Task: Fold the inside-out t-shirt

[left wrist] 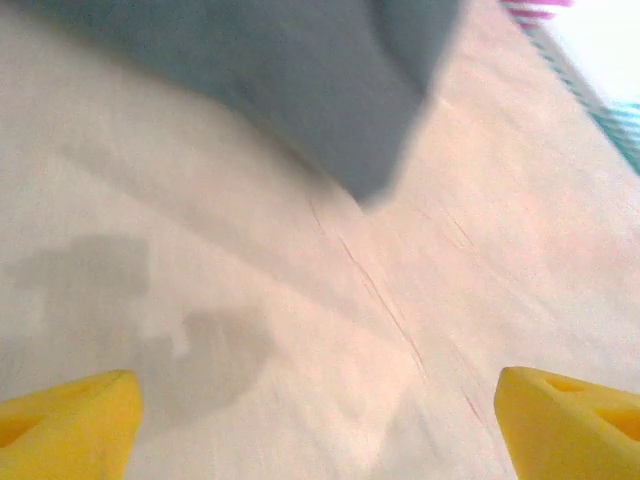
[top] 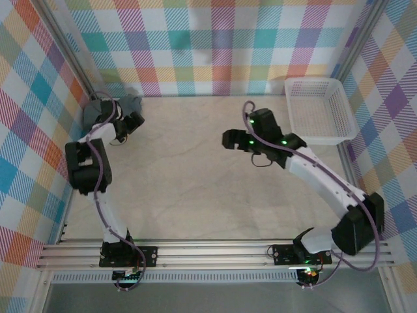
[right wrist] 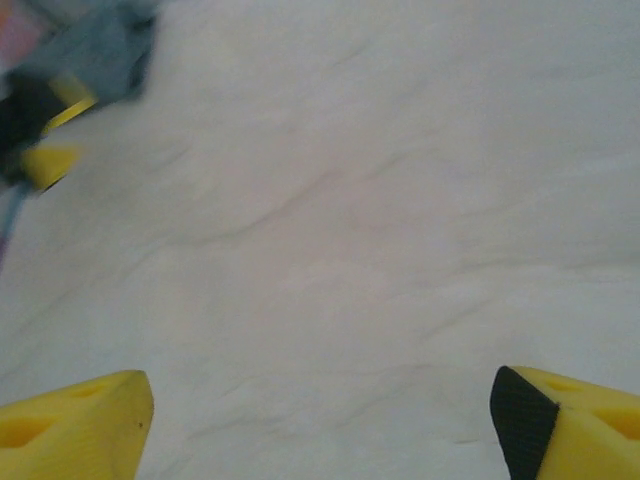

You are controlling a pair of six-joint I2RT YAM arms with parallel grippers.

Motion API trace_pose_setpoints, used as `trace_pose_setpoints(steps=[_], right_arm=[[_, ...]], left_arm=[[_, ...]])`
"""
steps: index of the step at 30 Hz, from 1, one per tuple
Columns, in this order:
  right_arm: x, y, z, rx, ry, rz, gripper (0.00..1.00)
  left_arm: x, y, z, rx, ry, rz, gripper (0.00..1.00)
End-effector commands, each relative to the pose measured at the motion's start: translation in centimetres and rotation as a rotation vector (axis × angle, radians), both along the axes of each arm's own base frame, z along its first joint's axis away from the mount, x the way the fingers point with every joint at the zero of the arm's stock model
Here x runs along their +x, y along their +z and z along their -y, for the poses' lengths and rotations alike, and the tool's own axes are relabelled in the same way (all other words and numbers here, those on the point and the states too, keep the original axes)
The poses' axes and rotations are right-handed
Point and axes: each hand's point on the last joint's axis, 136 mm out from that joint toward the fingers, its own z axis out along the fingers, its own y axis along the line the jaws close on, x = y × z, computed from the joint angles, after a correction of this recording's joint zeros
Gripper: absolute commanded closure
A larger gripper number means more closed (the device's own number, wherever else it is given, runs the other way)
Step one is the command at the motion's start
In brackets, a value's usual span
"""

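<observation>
Cloth bunched in the far-left corner of the worktop (top: 189,189) is the inside-out t-shirt (top: 94,112), long axis unclear from above; at the left wrist its blurred corner points toward the left gripper (left wrist: 320,425), fingers wide apart; at the right wrist the right gripper (right wrist: 320,420) likewise gapes.

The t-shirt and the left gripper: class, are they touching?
Apart. The left wrist view shows the left gripper open, with bare table between its yellow fingertips and the t-shirt lying ahead.

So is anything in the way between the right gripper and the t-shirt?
Bare table, mostly. The left gripper sits right in front of the t-shirt at the far-left corner, partly in the right gripper's path.
</observation>
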Motion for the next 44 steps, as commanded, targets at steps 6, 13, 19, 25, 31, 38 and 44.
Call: trace_pose_setpoints(steps=[6,13,19,25,31,38,44], right_arm=[[1.5,-6.1,15.0,-0.567,-0.333,0.341,0.00],[4.1,-13.2,18.7,-0.627,-0.335,0.354,0.00],[6.3,-13.6,19.5,-0.350,-0.317,0.419,0.00],[5.8,-14.3,18.9,-0.210,-0.206,0.440,0.00],[5.9,-14.4,18.8,-0.220,-0.205,0.433,0.00],[6.0,-14.5,18.6,-0.219,-0.190,0.431,0.00],[5.9,-14.5,18.4,-0.230,-0.185,0.434,0.00]], left_arm=[[-10.9,8.9,9.1,0.226,-0.085,0.281,0.01],[-18.5,5.2,4.2,0.632,0.163,0.274,0.00],[-17.4,5.2,4.5,0.684,-0.018,0.424,0.00],[-13.8,0.5,2.9,0.607,-0.064,0.433,0.00],[-12.6,-2.5,3.6,0.580,-0.129,0.386,0.00],[-12.1,-2.4,4.3,0.602,-0.159,0.385,0.00],[-12.1,-2.4,4.5,0.598,-0.175,0.386,0.00]])
